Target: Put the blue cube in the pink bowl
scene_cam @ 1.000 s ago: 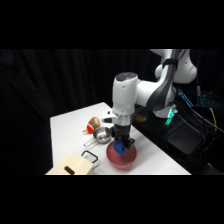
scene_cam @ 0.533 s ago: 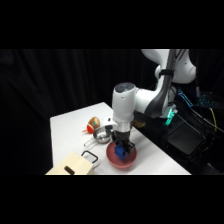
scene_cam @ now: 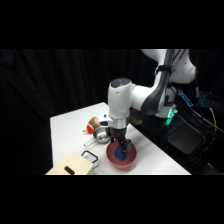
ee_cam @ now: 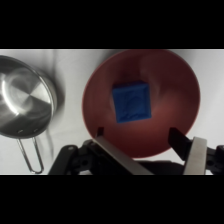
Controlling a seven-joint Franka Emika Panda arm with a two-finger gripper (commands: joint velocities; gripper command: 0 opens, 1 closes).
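Since the picture 1 second earlier, the arm had swung slightly left over the worktop, its pincer remaining low above the pink bowl.

In the side view, the pincer hung just inside the bowl's rim, with the blue cube showing beneath it. A metal pot stood just behind, a wooden block nearer the front.

In the wrist view, the blue cube lay flat on the floor of the pink bowl, apart from both fingers. The pincer was spread wide, gripping nothing. The metal pot sat beside the bowl. Placement looked finished; the next move probably called for lifting straight clear of the rim.
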